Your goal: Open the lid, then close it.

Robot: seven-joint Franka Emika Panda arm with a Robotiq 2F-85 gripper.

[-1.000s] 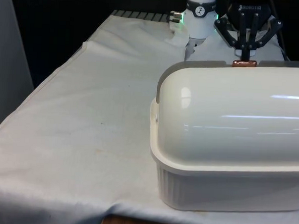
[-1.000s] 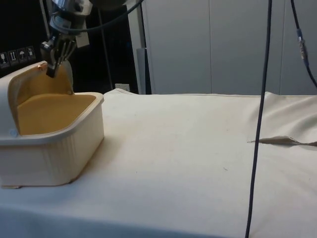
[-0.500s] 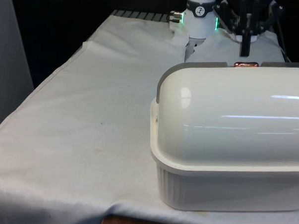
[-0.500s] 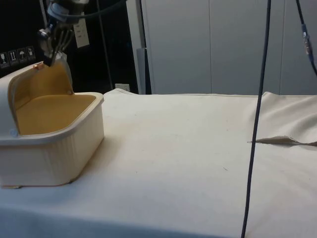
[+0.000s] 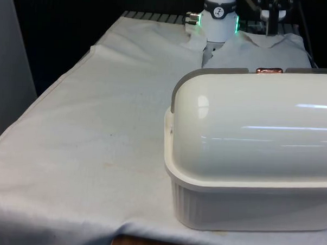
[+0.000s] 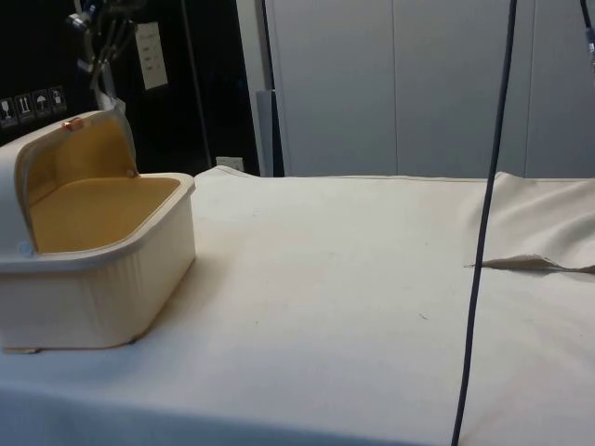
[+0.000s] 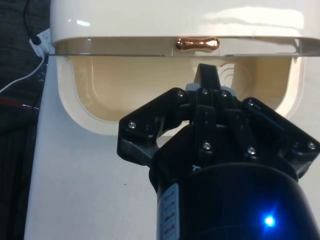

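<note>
Bread box at table's near edge, lid rolled back, interior exposed. Gripper clenched, empty, above copper handle. For closing: descend onto handle, push lid forward along its arc, avoid sliding the box.

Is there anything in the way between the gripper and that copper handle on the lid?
Nothing visible. The gripper hangs above the open bread box, with open air between it and the copper handle on the rolled-back lid.

bread box right end (front view) cropped
</note>
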